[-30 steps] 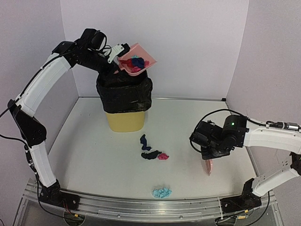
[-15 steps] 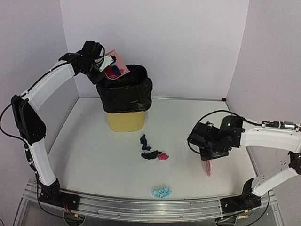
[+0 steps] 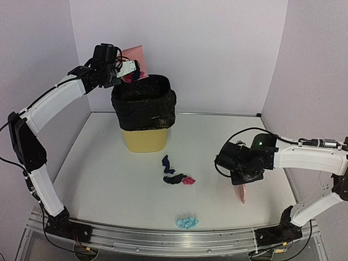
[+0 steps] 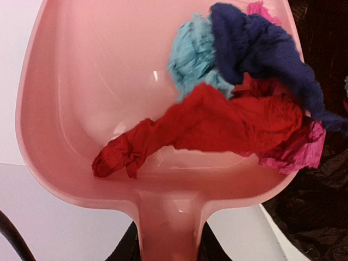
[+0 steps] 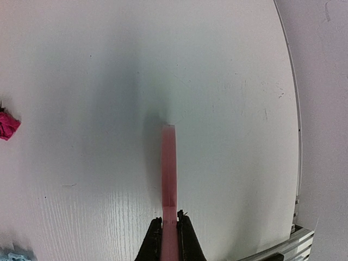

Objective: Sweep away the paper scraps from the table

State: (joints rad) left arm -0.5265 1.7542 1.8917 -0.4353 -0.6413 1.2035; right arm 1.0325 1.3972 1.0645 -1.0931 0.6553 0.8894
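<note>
My left gripper (image 3: 117, 69) is shut on the handle of the pink dustpan (image 3: 134, 56), which is tipped steeply over the bin's back left rim. In the left wrist view the dustpan (image 4: 98, 98) holds paper scraps: a red wad (image 4: 217, 125), a light blue one (image 4: 190, 60), a navy one (image 4: 261, 49) and a pink one (image 4: 302, 152). My left gripper (image 4: 168, 247) clamps the handle from both sides. On the table (image 3: 109, 179) lie navy (image 3: 167, 163), black (image 3: 174, 179), pink (image 3: 188, 180) and light blue (image 3: 187, 222) scraps. My right gripper (image 3: 239, 176) is shut on the pink brush (image 3: 242, 193), right of them.
A yellow bin lined with a black bag (image 3: 143, 109) stands at the back left. White walls close in the sides and back. An aluminium rail (image 3: 163, 236) runs along the front edge. In the right wrist view the brush (image 5: 169, 163) points at bare tabletop, with a pink scrap (image 5: 7, 125) far left.
The left arm swung the dustpan back and tipped it up steeply at the bin's rear left rim. The right arm with the brush stayed almost still.
</note>
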